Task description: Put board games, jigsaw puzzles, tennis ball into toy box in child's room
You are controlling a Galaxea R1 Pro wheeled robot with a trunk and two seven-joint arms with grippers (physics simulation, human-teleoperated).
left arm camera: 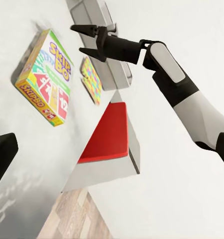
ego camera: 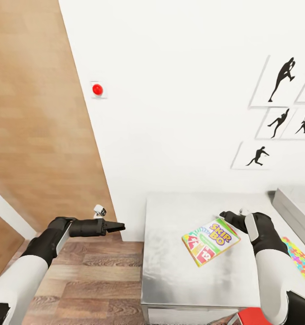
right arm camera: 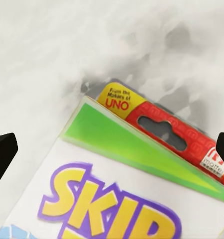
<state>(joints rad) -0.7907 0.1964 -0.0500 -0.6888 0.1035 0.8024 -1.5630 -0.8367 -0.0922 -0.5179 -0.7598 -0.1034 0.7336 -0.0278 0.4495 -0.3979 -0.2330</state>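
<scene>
Skip-Bo board game (ego camera: 210, 241) lies mid-table (ego camera: 170, 271), right gripper (left arm camera: 87, 41) spread above.

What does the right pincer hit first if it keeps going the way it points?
Most likely the Skip-Bo box: the right pincer, open, looks straight at its top end, lying on the table. How much gap remains is unclear.

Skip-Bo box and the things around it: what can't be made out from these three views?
- Skip-Bo box, right wrist view: its lower part is cut off by the picture's edge.
- Toy box, head view: cut off at the right edge; its inside is hidden.
- Jigsaw puzzle, head view: partly hidden by the right arm.
- Right gripper: fingers apart above the table; the gap to the box cannot be judged.
- Left gripper: open or shut is unclear.
</scene>
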